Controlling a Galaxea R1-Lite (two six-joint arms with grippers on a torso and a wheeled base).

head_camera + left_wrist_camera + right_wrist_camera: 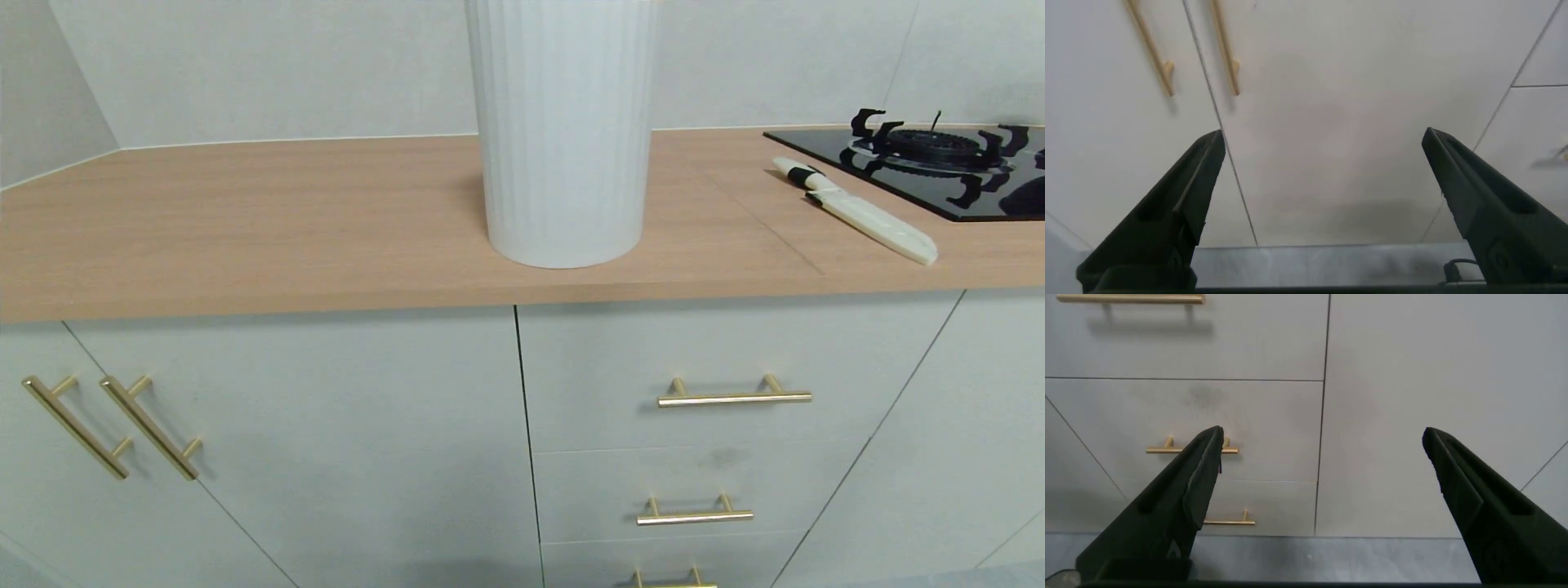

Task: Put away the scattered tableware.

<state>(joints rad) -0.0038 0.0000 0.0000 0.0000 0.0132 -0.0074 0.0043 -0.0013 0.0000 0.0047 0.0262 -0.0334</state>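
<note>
Knife (pixel 853 210) lies on the surface (pixel 245 220) at the robot's right, just beside the cooktop (pixel 939 163), long axis diagonal, blade tip toward the front edge. Left gripper (pixel 1323 137) and right gripper (pixel 1321 434) face the cabinet fronts (pixel 1331 98) below, jaws apart, empty. Right arm judged nearer.

Container (pixel 563 131) centre of counter (pixel 245 229), knife (pixel 857 211) to its R beside hob (pixel 939 167), drawers (pixel 694 359) below.

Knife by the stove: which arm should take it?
Right, likely: the knife lies far right on the counter; the right gripper faces the drawers on that side, the left gripper the cabinet doors.
</note>
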